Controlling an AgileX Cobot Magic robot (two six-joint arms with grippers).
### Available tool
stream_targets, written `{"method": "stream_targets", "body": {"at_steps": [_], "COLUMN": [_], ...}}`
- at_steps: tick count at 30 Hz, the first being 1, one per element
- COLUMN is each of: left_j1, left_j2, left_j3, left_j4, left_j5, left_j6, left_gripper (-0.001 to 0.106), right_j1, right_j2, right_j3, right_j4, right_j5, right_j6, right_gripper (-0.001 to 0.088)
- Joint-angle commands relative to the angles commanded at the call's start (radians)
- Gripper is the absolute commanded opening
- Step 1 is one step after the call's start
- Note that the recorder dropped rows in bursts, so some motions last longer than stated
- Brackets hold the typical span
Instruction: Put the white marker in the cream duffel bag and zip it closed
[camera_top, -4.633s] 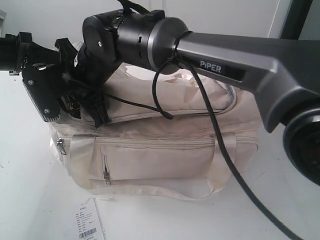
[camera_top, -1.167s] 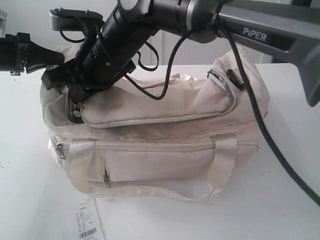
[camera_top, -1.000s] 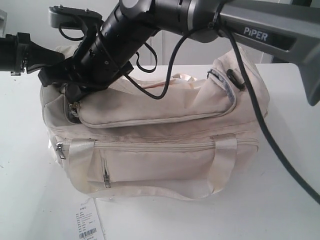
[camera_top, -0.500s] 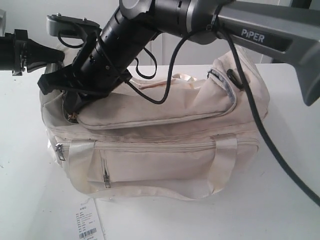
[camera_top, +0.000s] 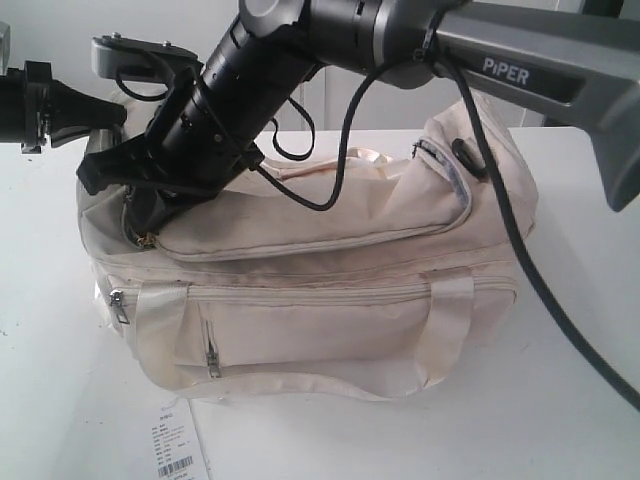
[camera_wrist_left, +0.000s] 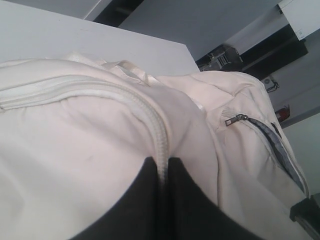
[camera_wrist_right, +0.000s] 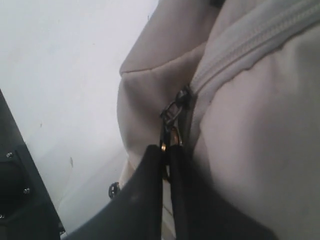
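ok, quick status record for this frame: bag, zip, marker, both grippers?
bag: cream duffel, on white table
marker: not visible
left gripper: shut, pinching the bag's zip seam
right gripper: shut on zip pull at bag's left end, exterior view
second pull: far end, zip gap beside it shows grey lining
paper tag: on table in front of bag

A: Where does the cream duffel bag (camera_top: 330, 300) sit?

B: Upright on the white worktop (camera_top: 570, 400), long side facing the exterior camera, soft and slumped.

A: And its top?

B: The curved zip flap (camera_top: 320, 215) lies down along the front. At its left end the metal zip pull (camera_wrist_right: 172, 117) is pinched in the right pincer (camera_wrist_right: 166, 157). At the right end the zip (camera_top: 462, 190) gapes, showing grey lining. The front pocket zips (camera_top: 310, 293) are shut.
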Motion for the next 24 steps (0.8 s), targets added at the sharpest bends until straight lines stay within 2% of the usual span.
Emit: {"method": "stream_targets", "body": {"at_steps": [12,16,18,19,21,22,24], "left_j1": [0.000,0.000,0.000,0.000,0.000,0.000,0.000], "left_j2": [0.000,0.000,0.000,0.000,0.000,0.000,0.000], "left_j3": [0.000,0.000,0.000,0.000,0.000,0.000,0.000], "left_j4": [-0.012,-0.012,-0.012,-0.012,-0.001,0.001,0.001], "left_j5": [-0.008,-0.004,0.000,0.000,0.000,-0.002,-0.002], "left_j6": [-0.012,-0.012,-0.012,-0.012,-0.012,-0.012,-0.012], "left_gripper": [0.000,0.000,0.000,0.000,0.000,0.000,0.000], "right_j1": [0.000,0.000,0.000,-0.002,-0.002,-0.002,-0.002], "right_j2": [-0.023,-0.048,-0.052,-0.052,-0.061,-0.076,-0.104], "right_j3": [0.000,0.000,0.000,0.000,-0.004,-0.011,-0.011], "right_j4": [-0.043,-0.178,-0.285,-0.268,-0.092,-0.002,0.033], "right_j5": [0.002,0.002,0.002,0.002,0.002,0.002,0.002], "right_j6": [-0.027,-0.019,0.069,0.081,0.025,-0.048,-0.081], "right_gripper": [0.0000,0.0000,0.0000,0.0000,0.0000,0.0000,0.0000]}}
